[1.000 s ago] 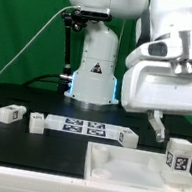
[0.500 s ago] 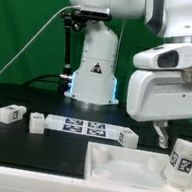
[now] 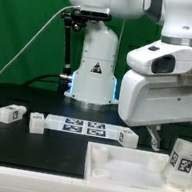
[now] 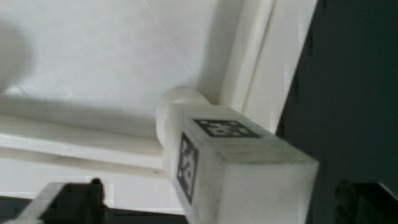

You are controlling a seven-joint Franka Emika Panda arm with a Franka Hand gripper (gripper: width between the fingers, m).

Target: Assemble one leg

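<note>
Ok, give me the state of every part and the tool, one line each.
tool: open, gripping nothing.
tray: lying flat, no leg fitted that I can see.
tilted leg: leaning at the tray's corner, loose.
three back-row legs: lying loose, unattached.

Tagged leg (image 3: 183, 159), seemingly tilted, on the tray (image 3: 95, 157) rim at the exterior view's right, hand (image 3: 154, 140) just beside.

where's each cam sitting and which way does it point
Exterior view: off the arm, facing the robot base across the table; the arm shows.
Wrist view: on the wrist, looking past the open end effector at a leg by the tray rim; its fingertips show.
Shared: that leg and the tray.
</note>
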